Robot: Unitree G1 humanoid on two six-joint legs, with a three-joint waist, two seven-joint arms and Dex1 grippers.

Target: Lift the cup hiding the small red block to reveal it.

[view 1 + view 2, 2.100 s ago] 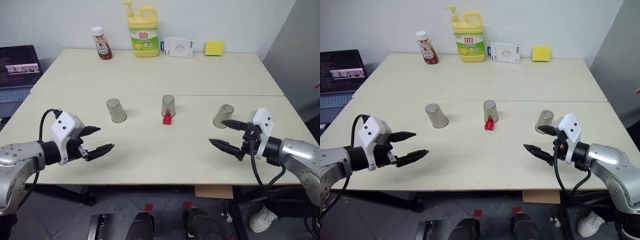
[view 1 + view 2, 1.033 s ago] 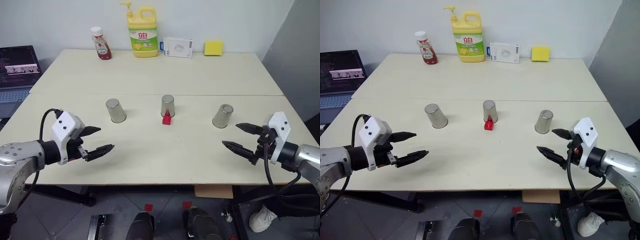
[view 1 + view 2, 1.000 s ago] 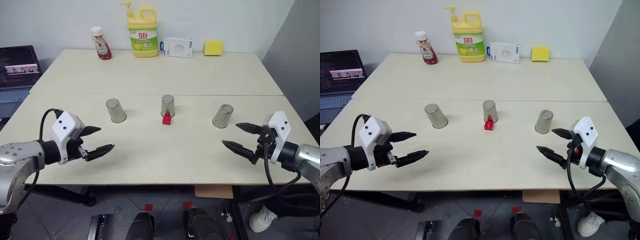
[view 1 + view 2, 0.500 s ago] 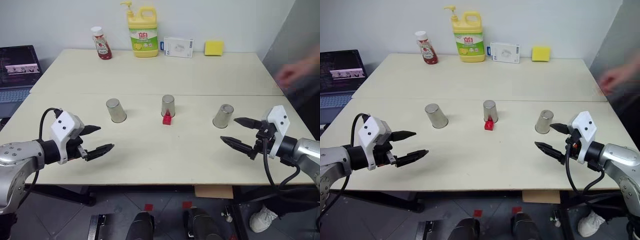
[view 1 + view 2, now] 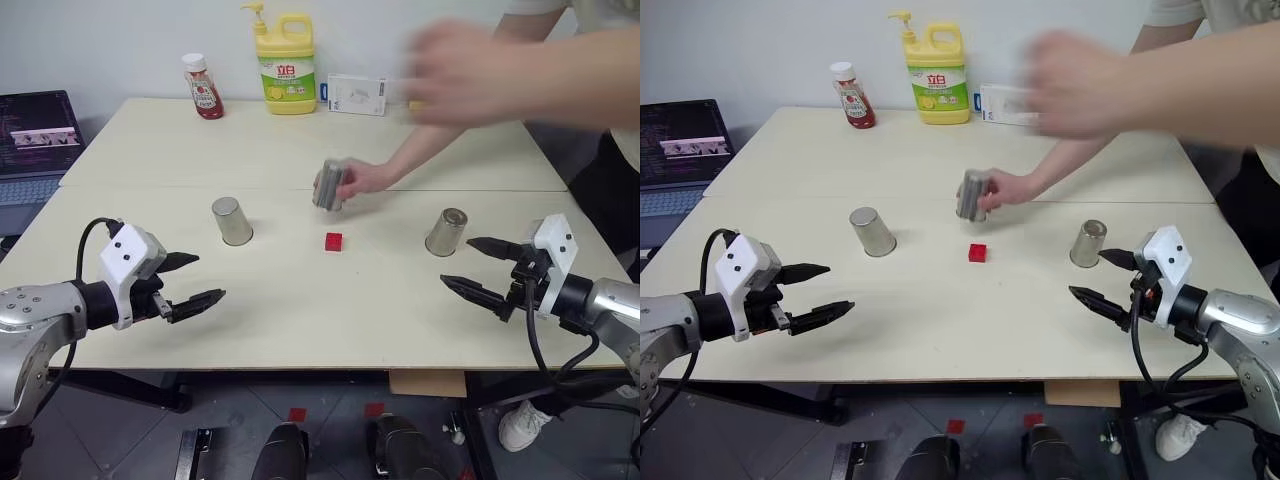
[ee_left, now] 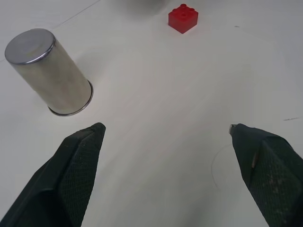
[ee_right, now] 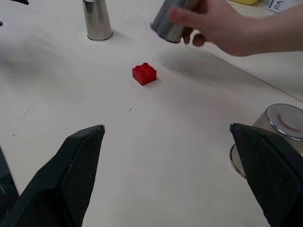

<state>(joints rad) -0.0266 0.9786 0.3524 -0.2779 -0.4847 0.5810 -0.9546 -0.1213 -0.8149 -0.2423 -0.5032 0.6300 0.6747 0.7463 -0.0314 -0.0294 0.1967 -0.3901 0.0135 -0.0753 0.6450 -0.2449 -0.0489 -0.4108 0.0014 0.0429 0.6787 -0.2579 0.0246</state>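
The small red block [image 5: 333,241] lies uncovered at the middle of the table [image 5: 300,320]. A person's hand [image 5: 356,180] holds one steel cup [image 5: 327,185] tilted in the air just behind and above it. Two more cups stand upside down: one on the left [image 5: 232,221] and one on the right [image 5: 446,232]. My left gripper [image 5: 207,277] hovers open, near the front and in front of the left cup. My right gripper [image 5: 457,261] is open too, close in front of the right cup. Neither holds anything. The left wrist view shows the left cup [image 6: 47,71] and the block [image 6: 183,19].
The person's arm [image 5: 450,140] reaches in from the back right, and a second hand [image 5: 460,70] is blurred above the table. A ketchup bottle [image 5: 203,87], yellow detergent bottle [image 5: 286,65] and white box [image 5: 357,94] line the far edge. A laptop [image 5: 38,130] sits left.
A person's hands have come in from the right. One has picked the middle cup up off the table and tilted it. The red block and my left gripper have stayed put; my right gripper has moved slightly to the right.
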